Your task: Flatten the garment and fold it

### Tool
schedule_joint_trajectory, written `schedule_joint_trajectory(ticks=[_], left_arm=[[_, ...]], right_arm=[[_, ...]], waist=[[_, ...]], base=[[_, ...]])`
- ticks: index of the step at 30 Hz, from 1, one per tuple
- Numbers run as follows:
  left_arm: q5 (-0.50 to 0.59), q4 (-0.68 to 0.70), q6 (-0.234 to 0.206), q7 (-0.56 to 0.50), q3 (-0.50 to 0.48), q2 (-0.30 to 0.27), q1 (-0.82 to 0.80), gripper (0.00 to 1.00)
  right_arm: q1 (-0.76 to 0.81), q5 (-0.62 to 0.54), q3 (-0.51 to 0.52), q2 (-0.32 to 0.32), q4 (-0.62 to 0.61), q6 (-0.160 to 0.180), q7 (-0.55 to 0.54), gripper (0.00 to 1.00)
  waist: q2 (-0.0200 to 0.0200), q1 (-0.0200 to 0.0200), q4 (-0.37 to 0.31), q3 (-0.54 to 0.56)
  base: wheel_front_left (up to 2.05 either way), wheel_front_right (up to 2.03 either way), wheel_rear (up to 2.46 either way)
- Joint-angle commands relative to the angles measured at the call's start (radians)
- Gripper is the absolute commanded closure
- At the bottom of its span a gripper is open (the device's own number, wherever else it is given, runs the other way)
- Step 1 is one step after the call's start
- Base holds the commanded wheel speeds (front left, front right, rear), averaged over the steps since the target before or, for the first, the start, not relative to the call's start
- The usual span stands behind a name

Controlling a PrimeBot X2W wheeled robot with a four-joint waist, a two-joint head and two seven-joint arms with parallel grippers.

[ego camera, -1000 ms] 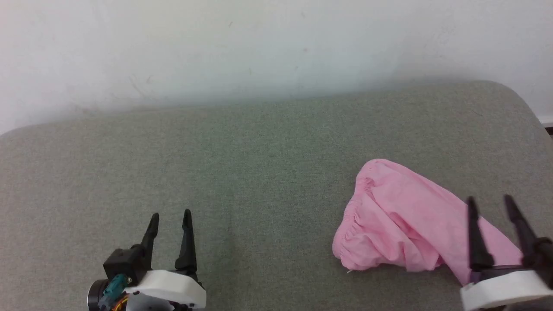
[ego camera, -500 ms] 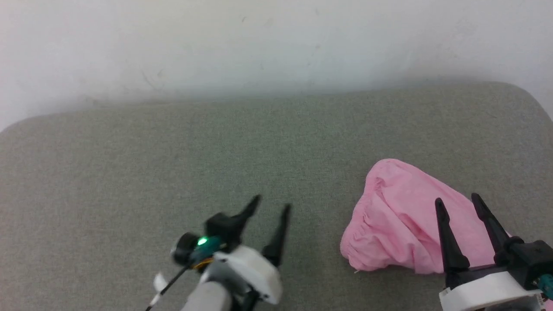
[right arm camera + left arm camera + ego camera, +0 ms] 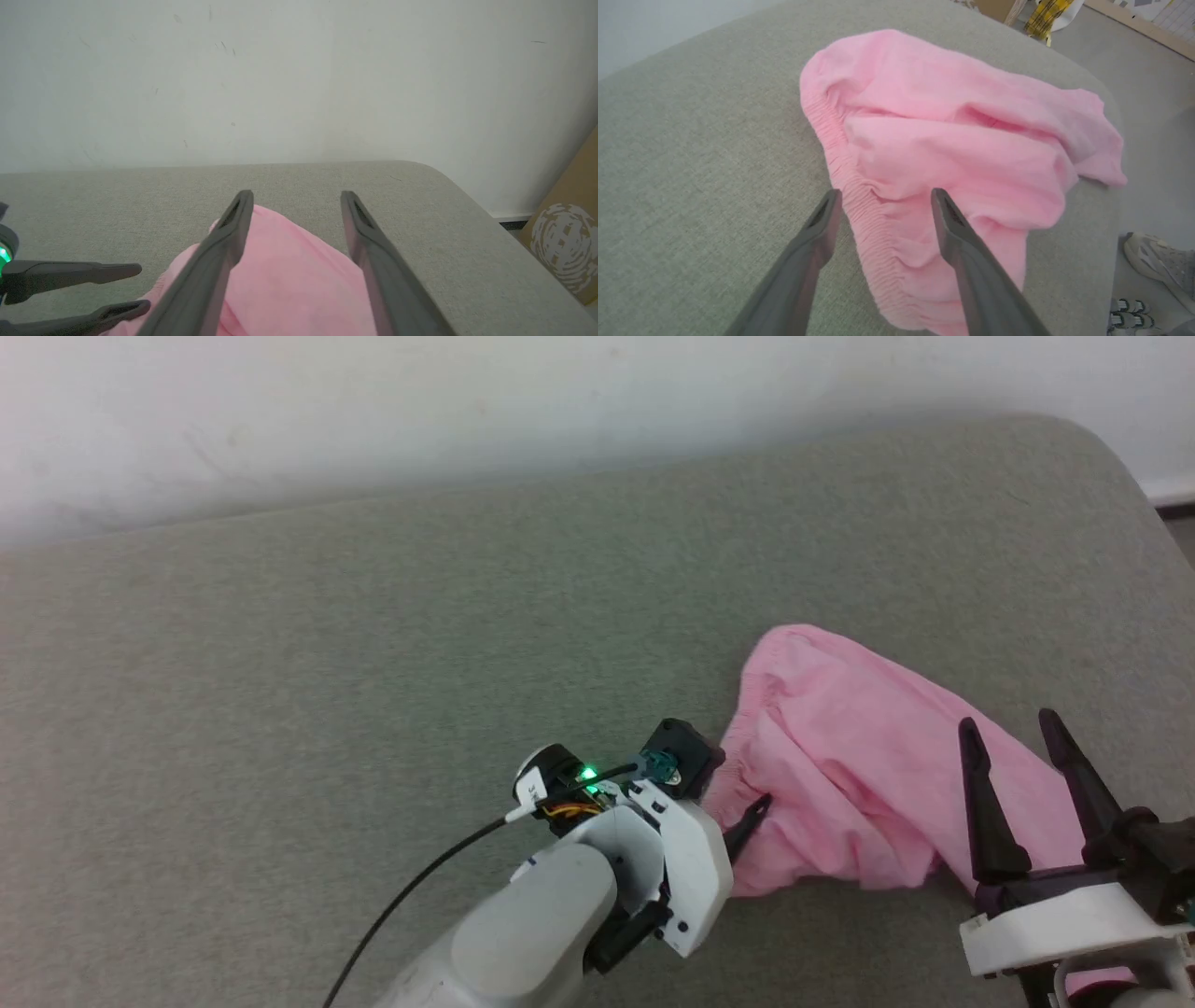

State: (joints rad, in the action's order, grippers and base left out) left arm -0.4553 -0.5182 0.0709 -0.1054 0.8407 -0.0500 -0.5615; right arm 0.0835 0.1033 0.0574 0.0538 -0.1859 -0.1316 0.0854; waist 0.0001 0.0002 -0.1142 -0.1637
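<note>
The garment is a crumpled light-pink heap on the right part of the grey-green padded surface. Its gathered hem faces left. My left gripper is open at that hem, one finger on each side of the gathered edge and just above it, with nothing clamped. In the head view one of its fingers pokes at the garment's left edge. Over the garment's right part hovers my right gripper, open and empty. The right wrist view looks past its fingers at the pink cloth below.
A white wall runs along the surface's far edge. The surface's rounded right corner is close to the garment. Beyond it, a cardboard box stands on the floor and shoes lie there. The left arm's cable trails toward the lower left.
The left arm has swung from the lower left across to the garment's gathered hem. The head camera has tilted. The right gripper has shifted slightly left over the garment, still open.
</note>
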Motion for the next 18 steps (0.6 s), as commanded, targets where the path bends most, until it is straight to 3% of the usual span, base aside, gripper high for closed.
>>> schedule_joint_trajectory(ticks=[1,8,9,10,11,12,15,18], left_arm=[[-0.010,-0.027,0.007,-0.016,0.020,0.000,-0.026,0.00],[-0.051,-0.220,0.026,-0.208,0.132,0.000,-0.096,0.00],[-0.061,-0.232,0.032,-0.233,0.146,0.000,-0.100,0.05],[-0.073,-0.240,0.038,-0.250,0.157,0.000,-0.103,0.25],[-0.082,-0.246,0.043,-0.263,0.169,0.000,-0.106,0.80],[-0.086,-0.248,0.046,-0.265,0.179,0.000,-0.110,1.00],[-0.091,-0.246,0.044,-0.210,0.173,0.000,-0.130,1.00],[-0.095,-0.222,0.005,-0.106,0.125,-0.021,-0.145,1.00]], right_arm=[[-0.015,0.005,0.002,-0.001,0.007,0.001,0.009,0.00],[-0.033,0.032,-0.002,-0.002,0.054,0.001,0.030,0.00],[-0.033,0.035,-0.003,-0.002,0.059,0.001,0.031,0.00],[-0.034,0.037,-0.004,-0.002,0.064,0.001,0.033,0.00],[-0.034,0.037,-0.003,-0.002,0.067,0.001,0.035,0.00],[-0.034,0.037,-0.001,-0.002,0.070,0.001,0.035,0.00],[-0.032,0.036,0.006,-0.003,0.073,0.001,0.035,0.00],[-0.026,0.034,0.010,-0.003,0.071,0.001,0.033,0.00]], waist=[[-0.0001,-0.0002,-0.062,-0.058],[-0.0001,-0.0002,-0.107,-0.075],[-0.0001,-0.0002,-0.108,-0.073],[-0.0001,-0.0002,-0.109,-0.070],[-0.0001,-0.0002,-0.108,-0.066],[-0.0001,-0.0002,-0.106,-0.062],[-0.0001,-0.0002,-0.091,-0.046],[-0.0001,-0.0002,-0.069,-0.022]], base=[[0.00,0.00,0.00],[0.00,0.00,0.00],[0.00,0.00,0.00],[0.00,0.00,0.00],[0.00,0.00,0.00],[0.00,0.00,0.00],[0.00,0.00,0.00],[0.00,0.00,0.00]])
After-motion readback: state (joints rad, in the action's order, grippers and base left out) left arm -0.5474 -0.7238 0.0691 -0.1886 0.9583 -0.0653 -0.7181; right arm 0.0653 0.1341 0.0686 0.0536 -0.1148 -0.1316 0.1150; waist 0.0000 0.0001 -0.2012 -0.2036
